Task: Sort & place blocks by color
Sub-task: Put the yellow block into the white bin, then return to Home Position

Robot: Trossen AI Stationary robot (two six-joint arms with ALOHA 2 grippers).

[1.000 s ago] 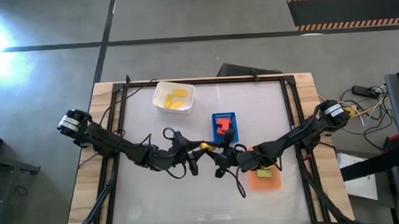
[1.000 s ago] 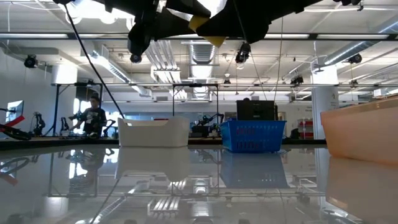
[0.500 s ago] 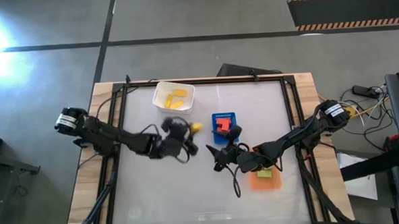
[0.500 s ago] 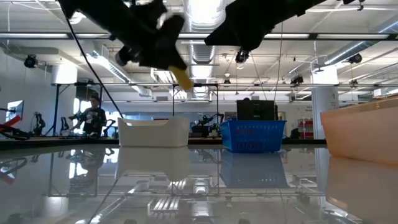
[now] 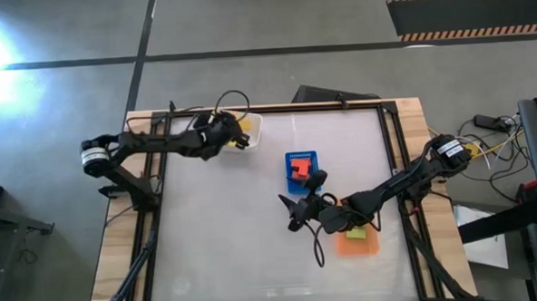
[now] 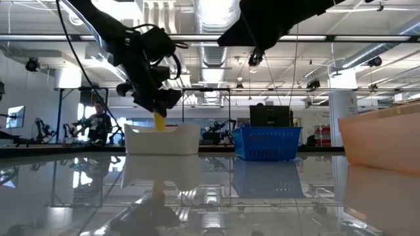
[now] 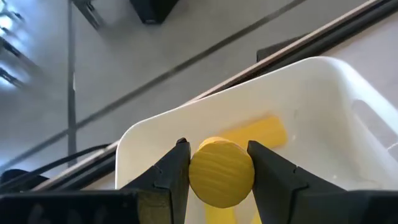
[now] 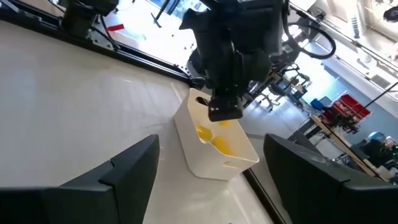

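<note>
One yellow block [image 7: 221,172], clamped in left gripper [image 7: 219,163], hangs over white tub [image 7: 323,99].

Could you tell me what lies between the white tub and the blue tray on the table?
Nothing: in the high view, only bare tabletop separates the white tub from the blue tray; the low view agrees.

Honestly there's nothing readable anywhere here: no labels, brand names, numbers or signs on anything in any of the views. Whatever is out in the room behind is too small and blurry to make out as text.
</note>
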